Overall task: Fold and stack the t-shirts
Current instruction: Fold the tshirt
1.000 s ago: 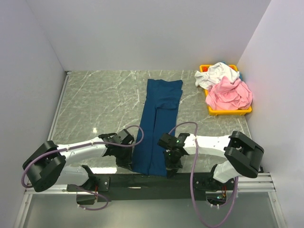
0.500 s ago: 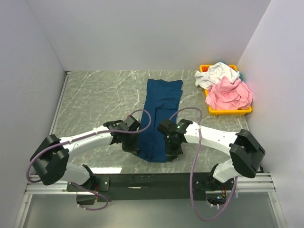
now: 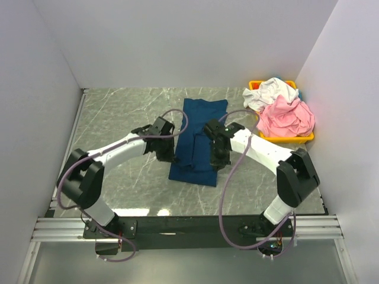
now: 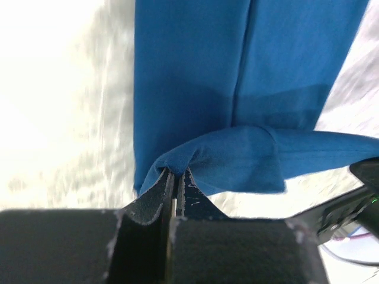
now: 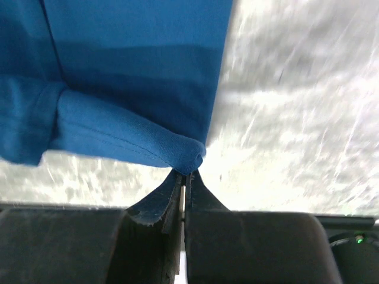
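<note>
Navy shirt (image 3: pixel 201 127) at table (image 3: pixel 118 112) centre: narrow folded strip, near hem doubled toward 12 o'clock. Left gripper (image 4: pixel 176 171), right gripper (image 5: pixel 185 175) pinching hem corners. Pink shirt (image 3: pixel 287 118), white shirt (image 3: pixel 269 92) crumpled at 2 o'clock.

No text, label, brand, number or sign can be read in any view. The navy t-shirt (image 3: pixel 204 115) shows only plain blue cloth on the sides that face the cameras. The yellow bin (image 3: pixel 284 139) is too small in the top view to make out any marking.
</note>
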{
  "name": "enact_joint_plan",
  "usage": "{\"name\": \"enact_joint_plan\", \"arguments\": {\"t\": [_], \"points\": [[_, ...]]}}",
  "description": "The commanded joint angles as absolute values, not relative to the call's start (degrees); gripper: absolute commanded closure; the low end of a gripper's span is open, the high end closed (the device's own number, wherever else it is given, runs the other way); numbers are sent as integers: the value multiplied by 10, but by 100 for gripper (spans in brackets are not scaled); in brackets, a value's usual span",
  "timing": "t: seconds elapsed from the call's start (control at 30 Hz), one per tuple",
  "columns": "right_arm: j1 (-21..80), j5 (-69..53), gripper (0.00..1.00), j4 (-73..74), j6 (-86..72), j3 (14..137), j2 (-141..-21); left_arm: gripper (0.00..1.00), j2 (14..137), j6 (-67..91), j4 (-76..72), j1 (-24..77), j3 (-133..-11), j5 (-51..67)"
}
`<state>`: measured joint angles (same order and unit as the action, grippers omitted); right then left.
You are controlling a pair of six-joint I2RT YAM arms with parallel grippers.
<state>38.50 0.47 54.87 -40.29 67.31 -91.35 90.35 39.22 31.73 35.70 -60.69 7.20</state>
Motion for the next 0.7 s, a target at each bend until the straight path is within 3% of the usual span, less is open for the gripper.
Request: {"name": "enact_joint_plan", "arguments": {"t": [0.0, 0.43, 0.67], "points": [[367, 44, 100, 555, -361, 728, -953, 100, 947, 351, 280, 331, -665, 103], [294, 63, 100, 565, -293, 864, -1058, 100, 1110, 303, 284, 265, -865, 160], [266, 60, 100, 570, -272, 907, -1102, 100, 1157, 299, 279, 244, -905, 203]]}}
